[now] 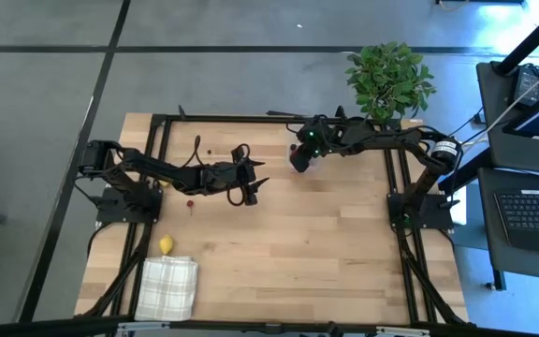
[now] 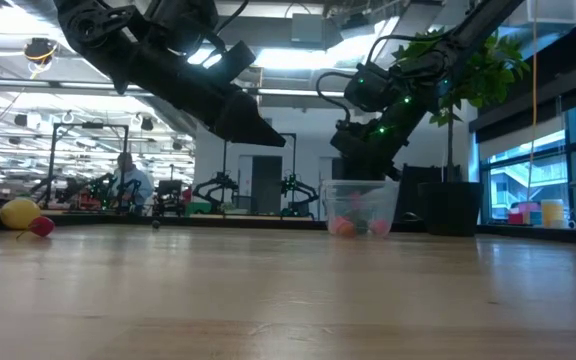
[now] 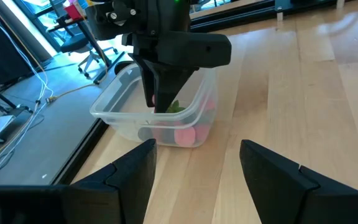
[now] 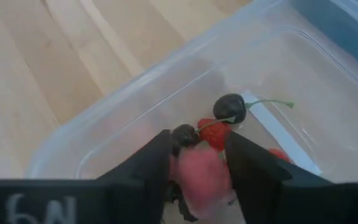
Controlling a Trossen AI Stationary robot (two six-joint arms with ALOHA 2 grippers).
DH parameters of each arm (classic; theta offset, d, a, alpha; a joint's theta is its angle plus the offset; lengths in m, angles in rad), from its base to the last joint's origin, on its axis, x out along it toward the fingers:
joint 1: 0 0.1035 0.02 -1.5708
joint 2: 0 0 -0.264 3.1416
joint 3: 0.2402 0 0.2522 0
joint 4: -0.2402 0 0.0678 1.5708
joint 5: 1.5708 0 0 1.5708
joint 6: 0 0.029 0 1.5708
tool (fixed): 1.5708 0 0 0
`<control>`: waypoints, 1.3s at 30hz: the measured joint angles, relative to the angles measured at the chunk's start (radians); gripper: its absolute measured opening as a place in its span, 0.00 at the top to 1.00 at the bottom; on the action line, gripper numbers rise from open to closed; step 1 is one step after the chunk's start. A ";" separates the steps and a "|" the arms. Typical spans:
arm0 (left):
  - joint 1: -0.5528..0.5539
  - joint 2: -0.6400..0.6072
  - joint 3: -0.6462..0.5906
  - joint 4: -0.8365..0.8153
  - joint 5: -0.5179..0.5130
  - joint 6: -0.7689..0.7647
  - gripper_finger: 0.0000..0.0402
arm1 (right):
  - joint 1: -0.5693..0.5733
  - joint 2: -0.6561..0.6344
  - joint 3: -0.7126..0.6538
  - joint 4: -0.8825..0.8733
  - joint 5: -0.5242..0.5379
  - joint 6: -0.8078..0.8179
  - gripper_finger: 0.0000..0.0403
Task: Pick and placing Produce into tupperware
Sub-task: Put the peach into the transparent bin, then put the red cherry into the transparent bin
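A: Where is the right tool [image 1: 299,159] found?

B: It is seen at the far side of the desk [image 1: 326,234], lowered into the tupperware [image 3: 160,112]. In the right wrist view a pink piece of produce [image 4: 199,171] is dropping from its opening fingers [image 4: 149,163], which are near the box rim.

A: And what is already inside the box?

B: A dark cherry [image 4: 230,107] with a green stem, a red strawberry-like piece [image 4: 216,134] and another small dark berry [image 4: 184,134] are shown lying on the bottom (a further red piece is partly hidden behind a finger). Pink and red pieces are also made out through the clear wall in the low view and the left wrist view.

A: How is the left tool [image 1: 251,187] placed?

B: It is held above the middle of the desk, well apart from the box and pointed toward it. Its fingers [image 3: 135,180] are spread wide, and nothing is held between them.

A: Is any produce left outside the tupperware?

B: A yellow lemon [image 1: 166,245] is seen near the front left part of the desk, just beside the white checked cloth [image 1: 168,286]. A small red piece [image 1: 190,201] lies below the left arm, and a tiny dark one [image 1: 208,151] rests nearer the far edge. In the low view the lemon and a red piece are shown side by side at the far left.

A: Anything else by the box?

B: A potted green plant [image 1: 388,80] is placed beyond the desk's far right corner.
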 joint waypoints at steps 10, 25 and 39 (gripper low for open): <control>0.000 0.000 0.000 0.000 0.000 0.000 0.44 | 0.000 0.000 0.000 -0.001 0.000 0.015 0.38; 0.000 -0.072 0.001 -0.239 -0.018 -0.090 0.44 | 0.072 -0.218 0.002 -0.082 -0.009 -0.010 0.35; -0.025 -0.386 0.000 -0.962 0.192 -0.558 0.44 | 0.257 -0.229 0.002 -0.013 -0.008 -0.073 0.35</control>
